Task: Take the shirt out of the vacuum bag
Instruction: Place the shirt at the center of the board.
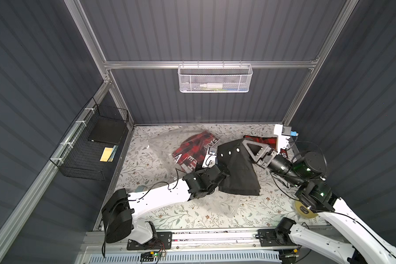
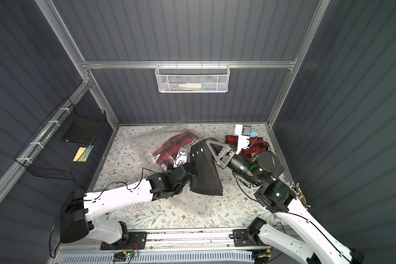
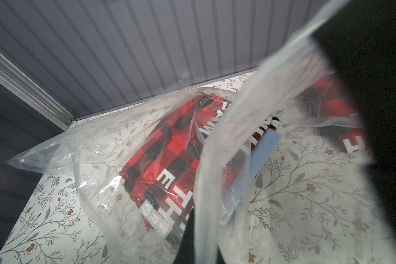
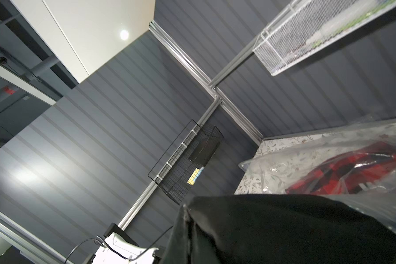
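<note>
Currently the right gripper is clamped on the top edge of a black shirt and holds it lifted. The lower end hangs over the vacuum bag; whether the hem is clear of the plastic, cannot tell. The bag lies crumpled mid-rear on the floral table with a red plaid shirt inside. The left gripper is closed on the bag's strip edge. A second red plaid cloth sits rear right, outside the bag.

Clear, crinkled bag is lying mid-table, holding red plaid cloth. Black shirt is hanging lifted, hem over bag's near end; whether it is clear of the plastic, cannot tell.
</note>
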Controlling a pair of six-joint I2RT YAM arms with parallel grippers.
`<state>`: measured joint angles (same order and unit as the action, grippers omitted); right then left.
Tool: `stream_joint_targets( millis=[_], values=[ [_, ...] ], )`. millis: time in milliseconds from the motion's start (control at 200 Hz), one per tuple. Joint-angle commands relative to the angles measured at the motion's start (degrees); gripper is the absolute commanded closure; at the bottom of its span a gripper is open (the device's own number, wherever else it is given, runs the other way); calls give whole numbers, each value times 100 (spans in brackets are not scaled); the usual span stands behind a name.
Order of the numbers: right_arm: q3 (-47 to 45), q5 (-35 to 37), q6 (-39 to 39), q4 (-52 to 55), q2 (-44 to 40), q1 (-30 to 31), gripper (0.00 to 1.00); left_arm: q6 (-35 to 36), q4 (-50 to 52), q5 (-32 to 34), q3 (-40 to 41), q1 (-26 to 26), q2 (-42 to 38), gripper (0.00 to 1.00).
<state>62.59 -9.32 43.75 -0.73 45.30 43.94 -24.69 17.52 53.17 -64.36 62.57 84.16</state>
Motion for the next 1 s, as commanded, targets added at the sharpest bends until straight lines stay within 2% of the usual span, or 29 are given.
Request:
stream_joint_targets(
  millis=[0,335,650,740,996],
  values=[
    [445,222,-342,-20,-118,29,100,-45,83,68,123,-43,79,100],
    [1150,502,-734,456,-90,27,100,-73,94,72,235,-112,37,100],
    [1339,2121,-1830,953,92,-84,100,-93,130,20,206,-112,0,100],
    [1313,1962,-1870,813,173,-443,100,-136,179,23,216,-113,-39,100],
    [1480,577,-1334,569,697,-2219,100,-236,247,1,334,-113,-157,100]
  ],
)
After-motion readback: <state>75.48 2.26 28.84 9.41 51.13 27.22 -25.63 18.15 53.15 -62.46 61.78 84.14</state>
